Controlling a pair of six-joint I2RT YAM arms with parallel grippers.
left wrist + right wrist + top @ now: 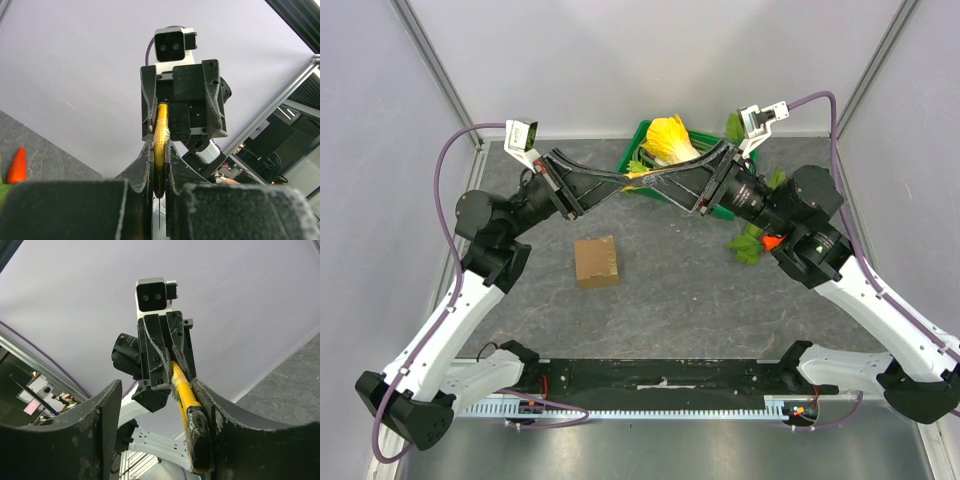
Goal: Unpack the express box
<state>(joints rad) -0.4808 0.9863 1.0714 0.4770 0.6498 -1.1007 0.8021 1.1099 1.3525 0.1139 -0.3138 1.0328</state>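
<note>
Left gripper [159, 167] is raised mid-air over the far middle of the table [680, 290], jaws nearly closed, pinching a thin yellow tool [160, 135] edge-on between the fingers. Can't tell what kind of tool it is; it has a yellow body with a black section at one end.

The express box [596, 261] sits flat on the table, lid closed, nearer the left arm, well apart from both grippers, with nothing touching it.

Green crate [642, 135] is at the far edge with a yellow leafy vegetable [670, 140] in it, behind the meeting grippers.

Right gripper [157, 390] faces the left one, jaws spread wide and gripping nothing. The tool's black end lies along the inside of one finger [225, 425]; the other finger stands clear of it.

Green leaves [748, 246] and an orange carrot [771, 241] are on the table beside the right arm.
</note>
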